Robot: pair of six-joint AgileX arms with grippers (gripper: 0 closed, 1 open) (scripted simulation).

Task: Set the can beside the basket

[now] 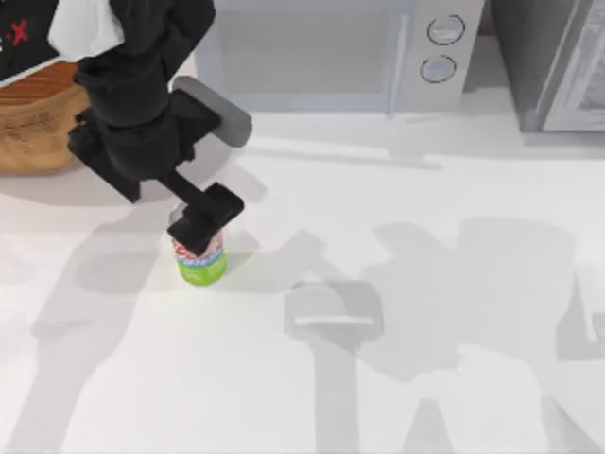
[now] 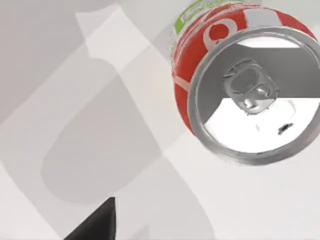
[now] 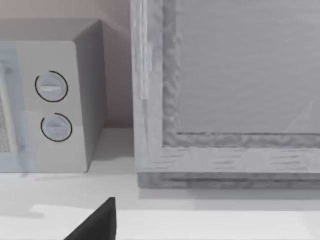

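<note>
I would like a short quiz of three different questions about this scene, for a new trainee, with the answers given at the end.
1. True or false: the can stands upright on the table.
2. Which gripper is over the can? A) the left gripper B) the right gripper
3. Fill in: the basket sits at the table's far ____ side in the top view.

Key: 1 true. 2 A. 3 left; the can is apart from it, nearer the front.
</note>
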